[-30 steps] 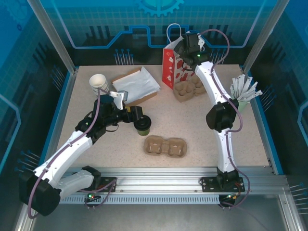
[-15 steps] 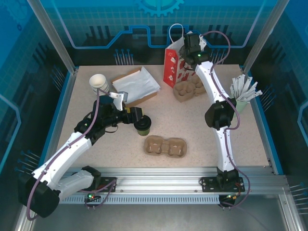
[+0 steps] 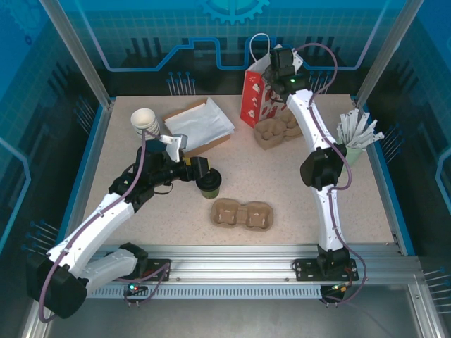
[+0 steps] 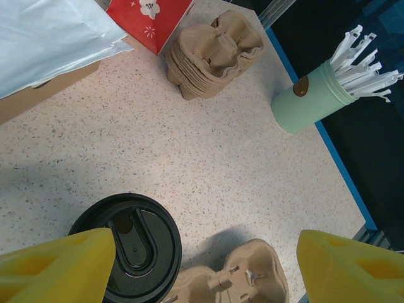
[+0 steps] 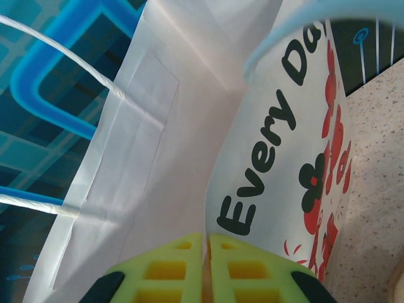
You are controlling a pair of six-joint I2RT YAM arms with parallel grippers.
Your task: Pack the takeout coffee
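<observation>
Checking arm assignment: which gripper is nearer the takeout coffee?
Left. The left gripper is open above the takeout coffee; the right gripper is far away, shut on the strawberry-print bag.

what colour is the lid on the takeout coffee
The takeout coffee lid is black, best seen in the left wrist view.

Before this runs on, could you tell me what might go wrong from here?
The right end effector pinches only the paper wall of the bag; a pull may tear or tip it. The left end effector stands open above the coffee, with a cardboard tray close by; coming down could nudge that tray.
</observation>
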